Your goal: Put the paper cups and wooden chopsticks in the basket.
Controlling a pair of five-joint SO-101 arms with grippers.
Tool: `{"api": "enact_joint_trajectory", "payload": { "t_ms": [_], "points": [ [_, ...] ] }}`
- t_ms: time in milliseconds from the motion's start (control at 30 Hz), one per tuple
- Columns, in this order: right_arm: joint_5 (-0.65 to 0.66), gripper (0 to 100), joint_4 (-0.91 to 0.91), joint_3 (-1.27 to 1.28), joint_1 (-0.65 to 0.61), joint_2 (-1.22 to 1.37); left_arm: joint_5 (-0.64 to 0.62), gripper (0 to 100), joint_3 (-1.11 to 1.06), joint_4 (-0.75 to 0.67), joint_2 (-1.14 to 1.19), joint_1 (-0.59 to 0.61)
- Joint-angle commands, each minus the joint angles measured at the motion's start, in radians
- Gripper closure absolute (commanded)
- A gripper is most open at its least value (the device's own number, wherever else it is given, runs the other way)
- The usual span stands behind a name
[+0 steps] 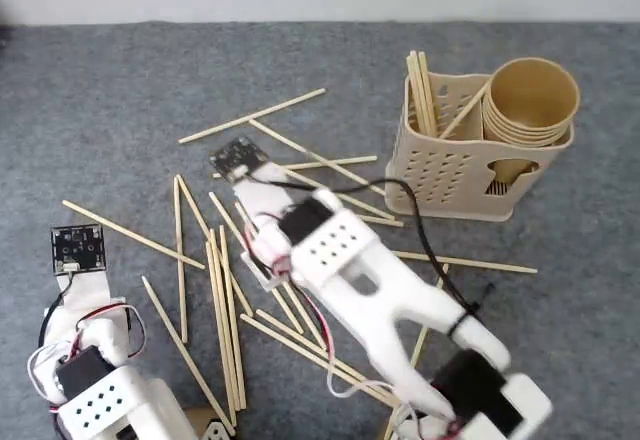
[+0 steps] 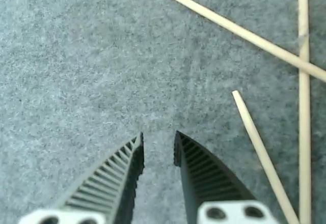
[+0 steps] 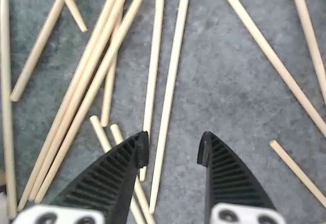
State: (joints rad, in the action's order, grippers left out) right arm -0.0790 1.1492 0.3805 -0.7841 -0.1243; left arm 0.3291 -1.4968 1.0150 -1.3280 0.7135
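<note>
Our right gripper [image 3: 173, 145] hangs partly open over the scattered chopsticks [image 1: 225, 310]. It holds nothing, and one chopstick [image 3: 170, 81] runs between its jaws. We judge the grasp is the step in hand: we should sink straight down to the grey mat [image 1: 100, 110], then close across that stick alone, clear of its neighbour. Our left gripper [image 2: 158, 142] is slightly parted and empty over bare mat. The cups [image 1: 530, 100] already sit in the basket [image 1: 440, 175].
</note>
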Motion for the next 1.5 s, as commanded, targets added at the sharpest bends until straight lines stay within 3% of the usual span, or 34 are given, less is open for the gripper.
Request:
{"api": "enact_joint_trajectory", "payload": {
  "t_ms": [0,233,567,833,1000,1467],
  "points": [
    [0.008,82.3,-0.131,0.075,0.001,-0.081,0.011,91,0.007,-0.021,-0.012,0.002],
    [0.008,82.2,-0.228,-0.032,-0.005,0.147,0.011,91,0.005,-0.021,-0.012,0.002],
    [0.008,82.1,-0.225,-0.287,-0.015,0.493,0.011,91,0.005,-0.020,-0.012,0.002],
    [0.008,83.3,-0.232,-0.293,-0.058,0.541,0.011,91,-0.002,-0.021,-0.012,0.002],
    [0.008,99.6,-0.232,-0.295,-0.054,0.549,0.011,91,-0.002,-0.021,-0.012,0.002],
    [0.014,99.0,-0.151,-0.285,0.019,0.410,0.011,91,-0.007,-0.018,-0.012,-0.040]
  ]
}}
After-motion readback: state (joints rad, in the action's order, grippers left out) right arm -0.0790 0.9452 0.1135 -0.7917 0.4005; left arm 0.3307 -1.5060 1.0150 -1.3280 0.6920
